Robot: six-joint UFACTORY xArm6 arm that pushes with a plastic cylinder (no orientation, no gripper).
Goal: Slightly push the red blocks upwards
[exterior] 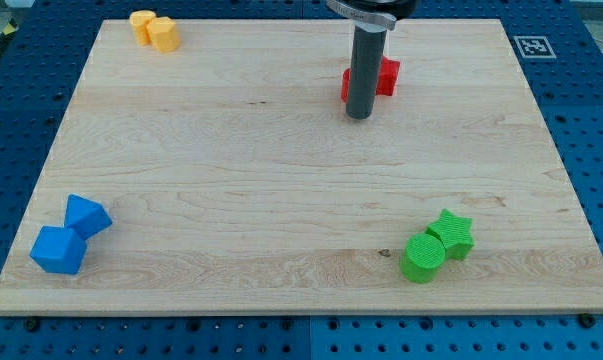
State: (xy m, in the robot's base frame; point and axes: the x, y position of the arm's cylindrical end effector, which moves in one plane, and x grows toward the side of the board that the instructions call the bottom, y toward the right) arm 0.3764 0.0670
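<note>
Two red blocks sit together near the view's top, right of centre. The red star block [386,77] shows to the right of the rod. The other red block [346,85] is mostly hidden behind the rod, so its shape does not show. My tip [359,116] rests on the board just below the red pair, in front of the left one. Whether it touches them I cannot tell.
Two yellow-orange blocks [155,29] sit at the top left. A blue cube [58,250] and a blue block [86,215] lie at the bottom left. A green cylinder [423,257] and green star [452,232] lie at the bottom right. The wooden board [281,180] has a marker tag [532,46] just off its edge at the top right.
</note>
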